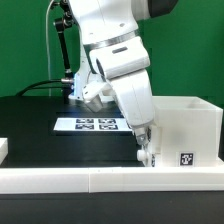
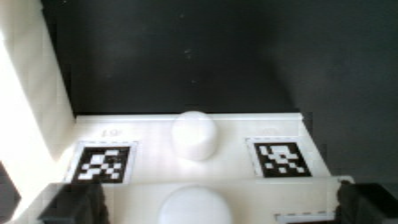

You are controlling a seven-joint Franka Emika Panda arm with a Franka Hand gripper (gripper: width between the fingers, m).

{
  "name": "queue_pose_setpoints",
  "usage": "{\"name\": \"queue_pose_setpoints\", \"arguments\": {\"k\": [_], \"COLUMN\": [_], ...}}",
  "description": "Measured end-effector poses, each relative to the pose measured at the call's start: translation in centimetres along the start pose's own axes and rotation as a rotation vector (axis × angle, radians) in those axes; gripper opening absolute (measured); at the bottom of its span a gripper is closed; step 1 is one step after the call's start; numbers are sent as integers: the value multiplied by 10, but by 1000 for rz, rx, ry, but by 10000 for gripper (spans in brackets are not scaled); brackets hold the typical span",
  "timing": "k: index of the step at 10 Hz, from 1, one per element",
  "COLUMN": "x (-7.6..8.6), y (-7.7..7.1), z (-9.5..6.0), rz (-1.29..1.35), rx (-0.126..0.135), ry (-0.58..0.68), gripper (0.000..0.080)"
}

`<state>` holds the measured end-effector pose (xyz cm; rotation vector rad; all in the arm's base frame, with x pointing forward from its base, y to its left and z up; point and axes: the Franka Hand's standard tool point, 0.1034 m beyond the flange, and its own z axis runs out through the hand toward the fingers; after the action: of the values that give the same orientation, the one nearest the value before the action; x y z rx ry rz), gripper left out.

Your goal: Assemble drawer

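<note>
The white casing stands at the exterior view's right, open on top, with a tag on its front. My gripper reaches down just beside the casing's near-left corner, close to the table. In the wrist view a white drawer tray with two tags and an oval knob lies below my gripper. The dark fingers stand wide apart at either side of a white part with a second oval knob. The jaws are open. In the exterior view the trays are partly hidden behind the arm.
The marker board lies on the black table behind the arm. A long low white rail runs along the front edge. A small white piece shows at the exterior view's far left. A green wall stands behind.
</note>
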<state>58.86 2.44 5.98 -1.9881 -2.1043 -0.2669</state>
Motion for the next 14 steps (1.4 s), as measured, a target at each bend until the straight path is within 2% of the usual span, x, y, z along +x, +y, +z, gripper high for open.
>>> {"name": "queue_pose_setpoints", "arguments": {"k": [2,4,7,9,10,12,14], "x": [-2,-2,0,-1,-2,-3,-5], "y": [1,1,3,2,3,8,9], "z": [2,1,0,1,0,-2,-3], "rz": [-10,-13,13,16,-5,-87,-126], "rx": [-7,1,-10,-8,-12,-42,-37], "ry": [-12,-14,-23,-23,-23,-29,-54], "gripper": [649,649,649,649,649,649,649]}}
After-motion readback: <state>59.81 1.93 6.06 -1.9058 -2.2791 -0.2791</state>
